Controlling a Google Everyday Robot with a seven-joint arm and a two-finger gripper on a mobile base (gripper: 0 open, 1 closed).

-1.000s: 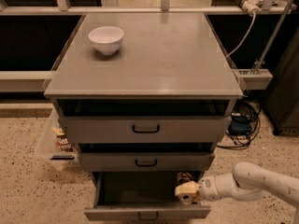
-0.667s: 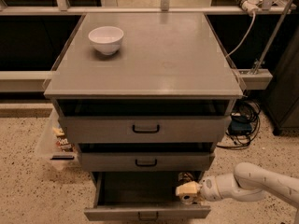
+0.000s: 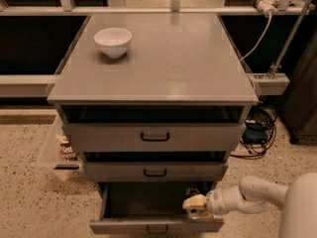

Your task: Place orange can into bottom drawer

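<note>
The bottom drawer [image 3: 156, 225] of the grey cabinet is pulled open, its dark handle at the lower edge of the view. My gripper [image 3: 195, 204] reaches in from the right on a white arm and sits low inside the drawer's right end. A small orange-brown piece of the orange can [image 3: 191, 192] shows right at the gripper, with most of the can hidden behind it. I cannot tell whether the can rests on the drawer floor.
The two wider drawers, the top drawer [image 3: 154, 137] and the middle drawer [image 3: 155, 172], are slightly ajar. A white bowl [image 3: 113, 41] stands on the cabinet top at the back left. A clear bin with packets [image 3: 63, 150] is on the floor left; cables [image 3: 257, 130] lie right.
</note>
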